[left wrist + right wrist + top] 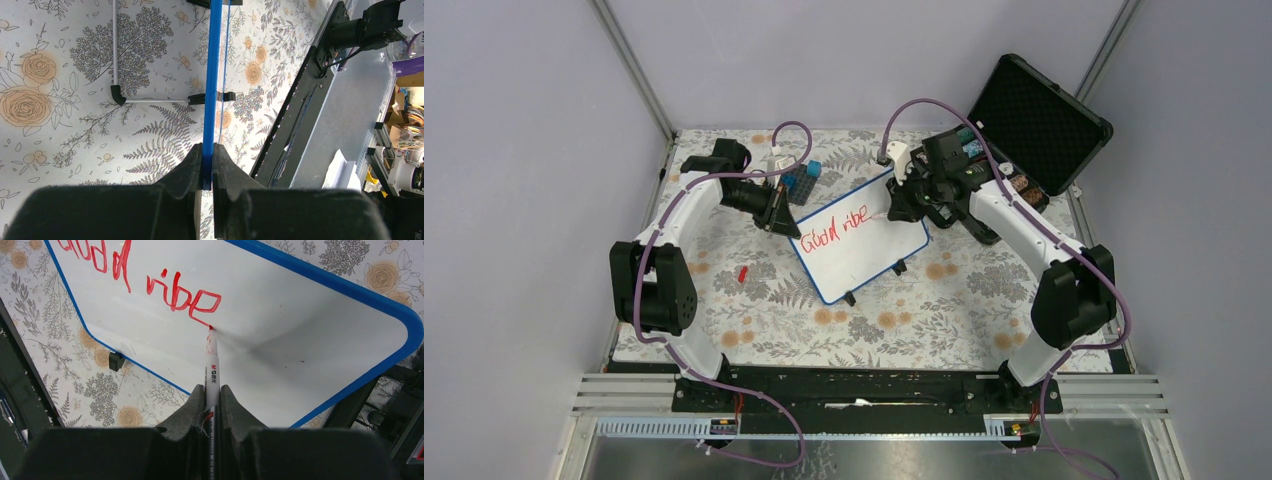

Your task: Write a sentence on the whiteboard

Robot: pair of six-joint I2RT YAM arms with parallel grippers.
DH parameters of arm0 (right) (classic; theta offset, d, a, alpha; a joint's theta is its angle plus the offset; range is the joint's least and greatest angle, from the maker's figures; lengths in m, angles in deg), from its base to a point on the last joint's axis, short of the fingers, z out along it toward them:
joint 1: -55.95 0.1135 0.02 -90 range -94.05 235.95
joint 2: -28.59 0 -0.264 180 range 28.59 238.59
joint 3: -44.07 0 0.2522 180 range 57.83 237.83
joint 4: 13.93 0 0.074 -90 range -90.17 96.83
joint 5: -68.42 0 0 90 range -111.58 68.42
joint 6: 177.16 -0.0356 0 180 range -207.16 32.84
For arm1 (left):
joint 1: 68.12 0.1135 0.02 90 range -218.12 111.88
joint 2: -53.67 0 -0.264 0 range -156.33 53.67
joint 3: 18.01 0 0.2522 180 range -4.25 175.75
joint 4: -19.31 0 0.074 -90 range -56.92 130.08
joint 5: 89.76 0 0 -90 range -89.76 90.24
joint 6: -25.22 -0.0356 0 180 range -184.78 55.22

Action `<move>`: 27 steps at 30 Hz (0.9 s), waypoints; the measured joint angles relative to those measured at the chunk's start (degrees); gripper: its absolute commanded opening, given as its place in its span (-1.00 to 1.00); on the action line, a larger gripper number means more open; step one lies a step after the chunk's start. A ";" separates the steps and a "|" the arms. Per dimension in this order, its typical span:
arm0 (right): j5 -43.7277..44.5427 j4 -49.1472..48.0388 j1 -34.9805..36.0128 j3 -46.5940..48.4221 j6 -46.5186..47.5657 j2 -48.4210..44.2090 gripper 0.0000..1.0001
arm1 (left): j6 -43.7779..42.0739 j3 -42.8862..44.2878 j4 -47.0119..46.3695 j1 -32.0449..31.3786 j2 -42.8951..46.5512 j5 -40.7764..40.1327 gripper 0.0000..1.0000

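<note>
The whiteboard with a blue rim lies tilted on the floral cloth in the middle of the table. The sentence in red reads "Good vibe" on one line. My left gripper is shut on the board's far left edge; in the left wrist view the blue rim runs edge-on between the jaws of that gripper. My right gripper is shut on a white marker. Its red tip touches the board just under the last "e" of the sentence.
An open black case stands at the back right, right behind the right arm. A blue block and a dark grey studded plate sit at the back by the left wrist. A small red piece lies left of the board.
</note>
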 measured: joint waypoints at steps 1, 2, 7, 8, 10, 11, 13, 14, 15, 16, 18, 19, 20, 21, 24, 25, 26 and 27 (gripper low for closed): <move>-0.02 0.09 0.00 0.02 0.02 -0.04 -1.00 | 0.00 0.00 0.00 0.00 0.00 0.00 -1.00; -0.04 0.26 0.00 0.09 0.04 -0.07 -1.00 | 0.00 0.00 0.02 -0.02 0.00 0.02 -1.00; -0.09 0.42 -0.42 0.33 0.02 -1.27 -1.00 | -0.02 0.00 0.04 -0.02 0.00 0.07 -1.00; -0.15 0.37 -0.70 0.48 0.02 -1.70 -1.00 | -0.02 0.00 0.04 -0.02 0.00 0.07 -1.00; -0.28 0.35 -1.51 1.09 0.00 -2.19 -1.00 | -0.02 0.00 0.04 -0.02 0.00 0.11 -1.00; -0.33 0.28 -1.99 1.46 0.00 -2.23 -1.00 | -0.02 0.00 0.04 -0.02 0.00 0.11 -1.00; -0.28 0.07 -2.62 1.84 -0.02 -2.23 -1.00 | -0.02 0.00 0.04 -0.02 0.00 0.11 -1.00; -0.24 -0.07 -2.89 1.86 -0.02 -2.23 -1.00 | -0.02 0.00 0.04 -0.02 0.00 0.11 -1.00; -0.20 -0.17 -3.06 1.86 -0.04 -2.21 -1.00 | -0.02 0.00 0.04 -0.02 0.00 0.11 -1.00; -0.17 -0.20 -3.13 1.86 -0.09 -2.19 -1.00 | -0.02 0.00 0.04 -0.02 0.00 0.11 -1.00; -0.20 -0.28 -3.19 1.92 -0.31 -2.03 -1.00 | -0.02 0.00 0.04 -0.02 0.00 0.11 -1.00; -0.24 -0.42 -3.19 1.97 -0.35 -1.88 -1.00 | -0.02 0.00 0.04 -0.02 0.00 0.11 -1.00; -0.24 -0.50 -3.19 2.01 -0.42 -1.68 -1.00 | 0.00 0.00 0.04 -0.02 0.00 0.11 -1.00; -0.24 -0.59 -3.19 2.03 -0.44 -1.49 -1.00 | -0.02 0.00 0.04 -0.02 0.00 0.11 -1.00; -0.28 -0.59 -3.19 2.03 -0.48 -0.79 -1.00 | -0.02 0.00 0.04 -0.02 0.00 0.11 -1.00; -0.33 -0.57 -3.19 2.08 -0.50 -0.57 -1.00 | -0.02 0.00 0.04 -0.02 0.00 0.11 -1.00; -0.37 -0.55 -3.19 2.14 -0.59 -0.35 -1.00 | -0.02 0.00 0.04 -0.02 0.00 0.11 -1.00; -0.44 -0.52 -3.19 2.23 -0.68 -0.13 -1.00 | 0.00 0.00 0.04 -0.02 0.00 0.11 -1.00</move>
